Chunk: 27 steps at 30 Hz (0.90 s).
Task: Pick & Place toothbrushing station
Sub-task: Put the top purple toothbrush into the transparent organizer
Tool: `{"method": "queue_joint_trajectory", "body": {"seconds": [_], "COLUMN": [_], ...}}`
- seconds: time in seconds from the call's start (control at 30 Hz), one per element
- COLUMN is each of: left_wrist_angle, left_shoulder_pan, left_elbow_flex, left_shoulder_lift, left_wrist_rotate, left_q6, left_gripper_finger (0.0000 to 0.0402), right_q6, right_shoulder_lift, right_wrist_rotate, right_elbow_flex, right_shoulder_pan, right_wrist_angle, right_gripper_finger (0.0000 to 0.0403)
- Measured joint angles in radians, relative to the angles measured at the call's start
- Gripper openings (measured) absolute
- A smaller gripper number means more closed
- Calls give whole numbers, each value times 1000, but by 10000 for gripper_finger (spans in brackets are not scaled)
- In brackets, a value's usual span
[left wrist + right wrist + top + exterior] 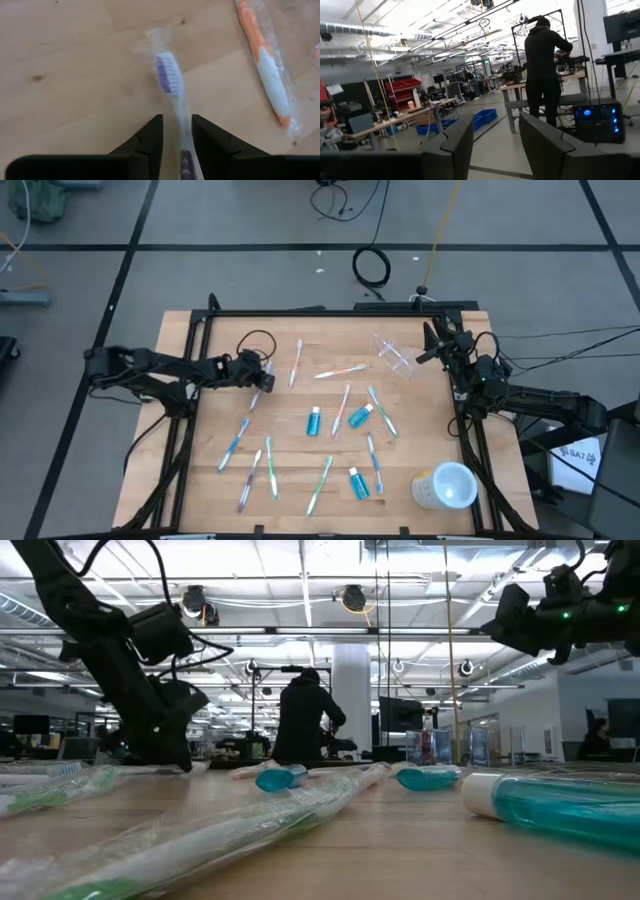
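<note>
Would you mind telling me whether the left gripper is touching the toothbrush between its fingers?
Not touching. In the left wrist view, the left gripper has its fingers apart on either side of the wrapped toothbrush.

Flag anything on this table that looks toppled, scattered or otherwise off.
The small clear plastic tumbler lies tipped on its side near the table's far right, and the slim wrapped toothbrushes and small blue white-capped tubes are strewn loose across the wooden tabletop.

- High view: straight down over the whole wooden table (300, 420), both arms in frame.
- Low view: at tabletop height, level across it — toothbrushes close in front.
- Left wrist view: close above the table, shared with both.
- Right wrist view: level, out into the room — person (544, 70) shared with low view.
</note>
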Motion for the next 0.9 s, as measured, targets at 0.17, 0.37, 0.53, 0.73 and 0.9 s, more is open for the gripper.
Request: {"method": "queue_joint_trajectory", "body": {"seconds": [0.17,0.37,0.53,0.73,0.9], "left_wrist_angle": [18,68,52,90,269], "left_shoulder_pan": [11,24,22,-38,-91], "left_elbow_flex": [1,2,64,233,351], "left_shoulder_lift": [36,38,19,-25,-28], "left_wrist_rotate": [17,30,57,26,-6], "left_q6": [47,76,136,287,429], "left_gripper_finger": [97,16,18,8,5], "right_q6": [-52,-97,-101,-113,-112], "right_shoulder_lift": [0,0,0,0,1], "right_wrist_rotate": [1,1,1,0,-2], "right_elbow_flex": [0,0,0,0,0], "right_shoulder_pan": [0,-1,-1,-1,-1], "right_wrist_angle": [5,70,126,149,155], "right_gripper_finger": [153,153,153,153,153]}}
